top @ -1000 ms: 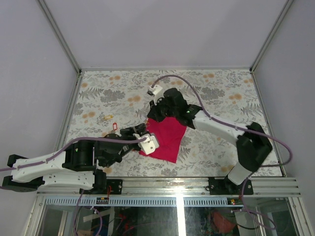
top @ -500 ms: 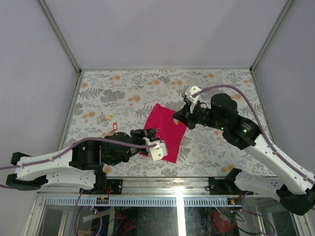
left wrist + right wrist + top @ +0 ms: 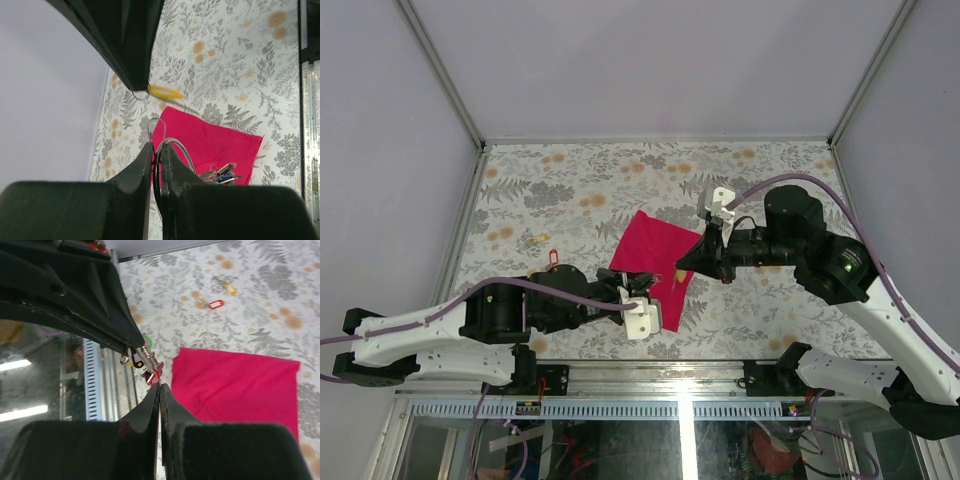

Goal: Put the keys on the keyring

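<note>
Both arms have met above the magenta cloth (image 3: pixel 655 255). The left pincer (image 3: pixel 156 150) pinches the keyring (image 3: pixel 220 175) and the right pincer (image 3: pixel 159 387) a yellow-headed key (image 3: pixel 165 92). Threading remains.

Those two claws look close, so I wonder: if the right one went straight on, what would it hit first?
Most likely the keyring bunch in the left gripper, just ahead of the right gripper and its yellow tag; depth is unclear.
</note>
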{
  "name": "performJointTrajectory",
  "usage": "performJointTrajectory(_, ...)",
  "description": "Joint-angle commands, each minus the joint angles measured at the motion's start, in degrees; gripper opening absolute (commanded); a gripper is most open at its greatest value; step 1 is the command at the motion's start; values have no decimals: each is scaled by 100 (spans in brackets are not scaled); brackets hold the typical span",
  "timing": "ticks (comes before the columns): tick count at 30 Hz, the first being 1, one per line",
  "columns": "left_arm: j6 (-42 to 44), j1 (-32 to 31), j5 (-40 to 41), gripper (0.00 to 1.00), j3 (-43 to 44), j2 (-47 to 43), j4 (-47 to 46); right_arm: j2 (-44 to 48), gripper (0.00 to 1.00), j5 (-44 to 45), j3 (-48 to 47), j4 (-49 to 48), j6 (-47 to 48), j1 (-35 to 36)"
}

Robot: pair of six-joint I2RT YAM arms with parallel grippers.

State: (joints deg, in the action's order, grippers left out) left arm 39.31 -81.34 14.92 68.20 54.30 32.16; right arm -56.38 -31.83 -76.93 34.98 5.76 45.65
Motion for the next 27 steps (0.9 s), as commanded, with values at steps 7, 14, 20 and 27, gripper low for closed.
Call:
performJointTrajectory(7,41,19,-702,0,360,23,-378,-390,0,-1352,-334,-106,412,-21)
performJointTrajectory(14,40,15,-777,0,401,28,-261,-471,0,-1589,-433,-130,558,-21)
performJointTrajectory(20,64,18,-834,0,455,76,-155,-690,0,-1885,-631,121,730,-23)
performJointTrajectory(27,102,13,-871,0,508,118,-81,-848,0,-2143,-769,284,871,-21)
